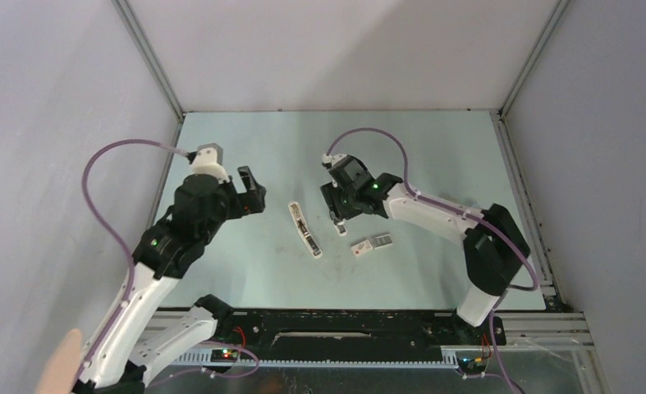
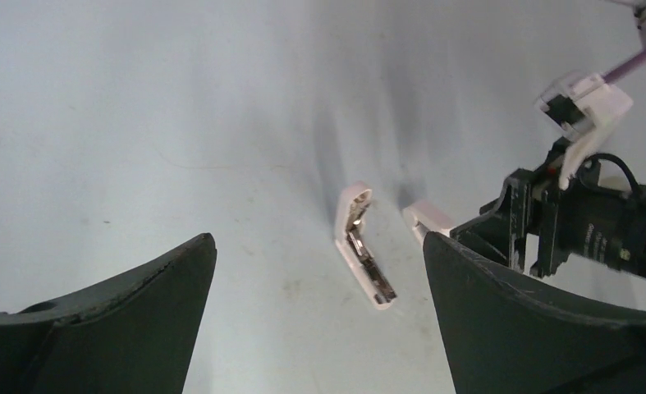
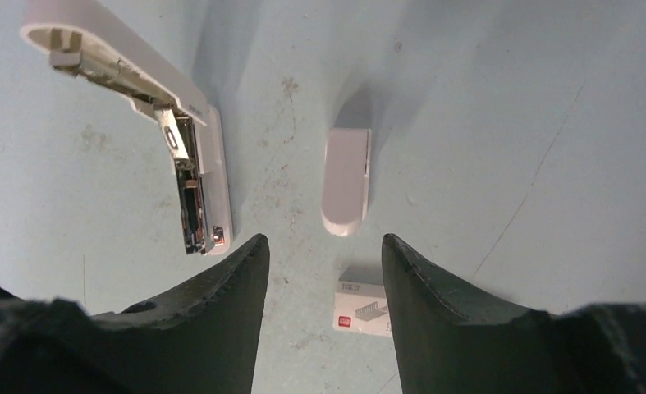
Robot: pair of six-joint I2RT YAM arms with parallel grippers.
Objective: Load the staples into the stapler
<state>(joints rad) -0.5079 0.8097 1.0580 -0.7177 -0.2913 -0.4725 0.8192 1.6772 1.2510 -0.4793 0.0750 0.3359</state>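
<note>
Closest in the right wrist view, our right gripper hangs with jaws apart near the tiny white red-printed cardboard staple box. A pale rounded plastic block lies ahead, beside the opened white plastic stapler. Left wrist view: our left gripper gapes empty. From above, we judge that block, lying close, could get pinched instead.

The left arm slants up from its base at the near left, its wrist bent toward the right arm. The left gripper has its 2 fingers spread wide, with nothing between them. The right arm folds at its elbow and reaches leftward. The right gripper points down, its jaws parted by a narrower gap and holding nothing.
</note>
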